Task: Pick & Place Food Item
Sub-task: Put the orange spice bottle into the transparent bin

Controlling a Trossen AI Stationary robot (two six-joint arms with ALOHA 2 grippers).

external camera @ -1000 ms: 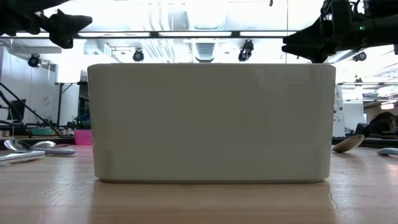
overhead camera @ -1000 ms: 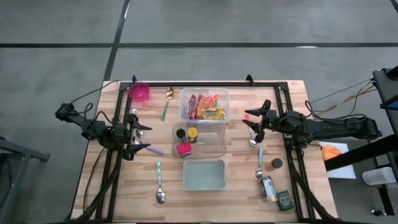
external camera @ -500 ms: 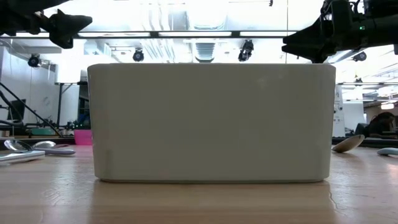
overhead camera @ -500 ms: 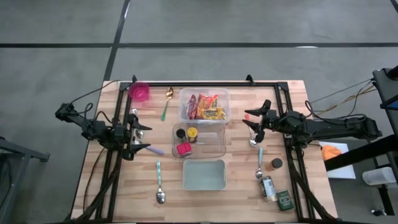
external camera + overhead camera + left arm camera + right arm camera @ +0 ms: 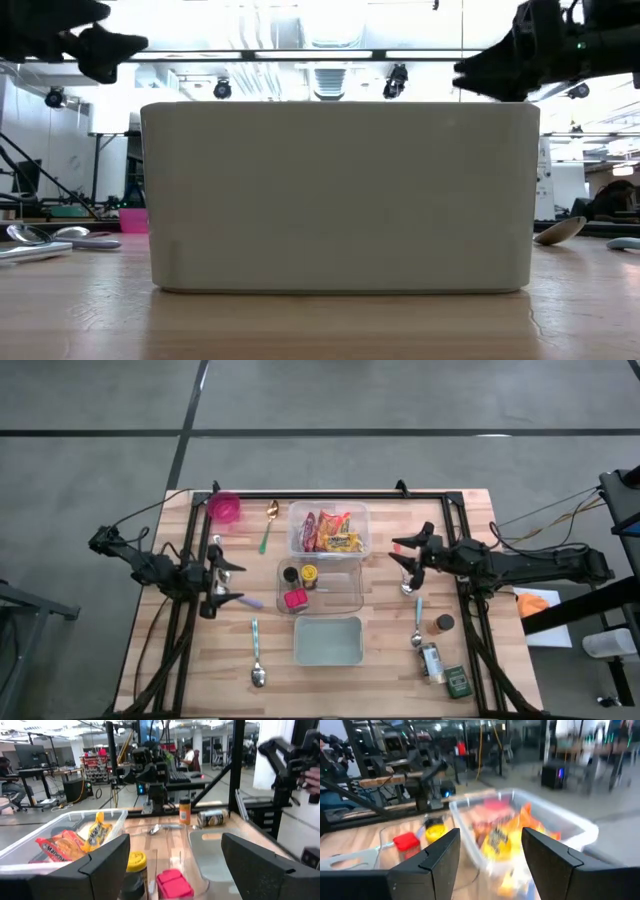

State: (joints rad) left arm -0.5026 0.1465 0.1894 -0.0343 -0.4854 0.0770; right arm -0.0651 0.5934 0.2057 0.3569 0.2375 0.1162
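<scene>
Both sets of jaws stand spread with nothing between them, as your wrist views show. Your left gripper (image 5: 226,582) hangs at 9 o'clock from the table centre, over the wood beside a purple-handled spoon (image 5: 247,601). Your right gripper (image 5: 403,558) hangs at 3 o'clock, high above a spoon (image 5: 406,582).

Snack packets (image 5: 328,532) are your food items: crinkled red, orange and yellow bags piled in the clear bin (image 5: 296,510) at 12 o'clock. One yellow packet (image 5: 98,831) carries dark lettering in the left wrist view, but you cannot read it. The brand Maruchan is legible on a red packet there.

Just below sits a second clear bin (image 5: 355,598) at centre, holding a yellow-lidded jar (image 5: 310,573), a dark jar (image 5: 290,574) and a red-lidded container (image 5: 295,599). An empty pale tray (image 5: 327,641) lies at 6 o'clock.

A pink bowl (image 5: 224,507) is at 10 o'clock, a green-handled spoon (image 5: 268,525) beside it. At 4 o'clock you have a brown-capped bottle (image 5: 444,624), a can (image 5: 431,661) and a green tin (image 5: 459,681), labels unreadable.
</scene>
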